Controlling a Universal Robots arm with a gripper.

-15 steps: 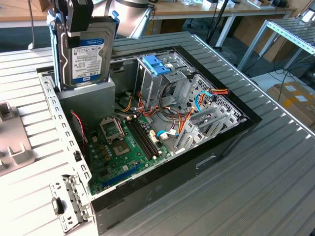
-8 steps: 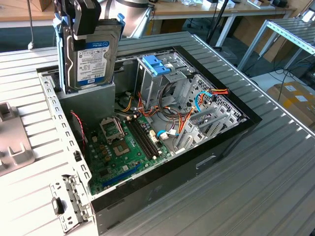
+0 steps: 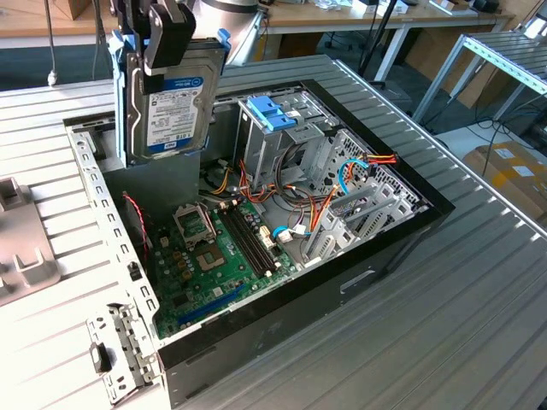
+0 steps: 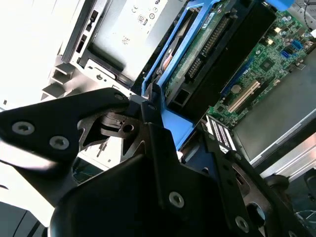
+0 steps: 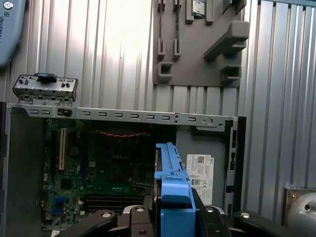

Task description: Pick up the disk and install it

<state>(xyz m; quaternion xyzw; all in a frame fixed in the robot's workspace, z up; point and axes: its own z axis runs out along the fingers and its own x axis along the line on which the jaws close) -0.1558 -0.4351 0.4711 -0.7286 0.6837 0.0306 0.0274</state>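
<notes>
- An open computer case (image 3: pixel 389 243) lies on the ribbed metal counter (image 3: pixel 461 333).
- In the exterior view, a green motherboard (image 3: pixel 214 269) sits at the case's 7 o'clock.
- A pale blue latch (image 3: pixel 272 111) tops the drive cage (image 3: pixel 256 145) at 12 o'clock.
- A grey fixture (image 3: pixel 21 256) rests at the case's 9 o'clock.

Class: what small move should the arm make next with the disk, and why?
Probably shift toward the exterior view's right: the tool holds the disk upright above the open case, apart from the drive cage with its pale-blue latch.
</notes>
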